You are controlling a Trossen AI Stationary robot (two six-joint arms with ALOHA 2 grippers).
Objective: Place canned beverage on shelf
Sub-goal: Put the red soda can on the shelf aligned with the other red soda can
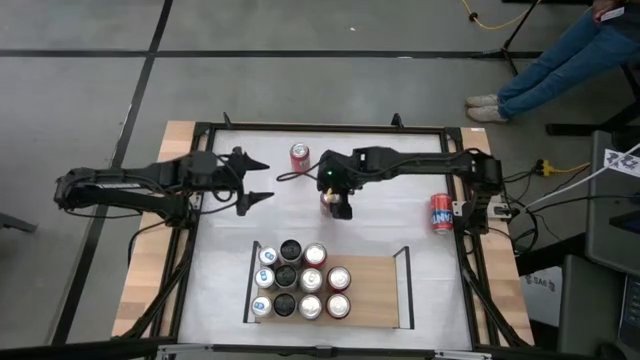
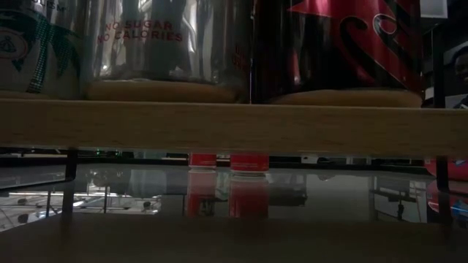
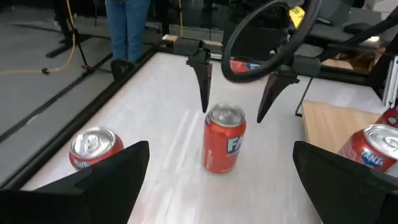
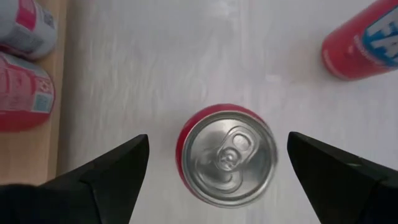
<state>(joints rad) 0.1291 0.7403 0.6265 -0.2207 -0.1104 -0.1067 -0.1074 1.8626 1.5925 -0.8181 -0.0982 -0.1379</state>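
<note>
Now poised over upright can [image 4: 226,155] on tabletop [image 1: 400,210] short of shelf [image 1: 370,290], right gripper [image 1: 340,203] wide open, empty. Rigid, smooth, likely slippery; best pinched mid-wall, squarely. Left gripper [image 1: 256,181] open, idle.

Upright red can [image 4: 227,155] on white tabletop; light-wood shelf [image 1: 375,290] seemingly half-filled.

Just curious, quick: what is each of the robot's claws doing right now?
Left gripper: jaws open, holding nothing.
Right gripper: jaws open, above the upright red can, not gripping it.
</note>
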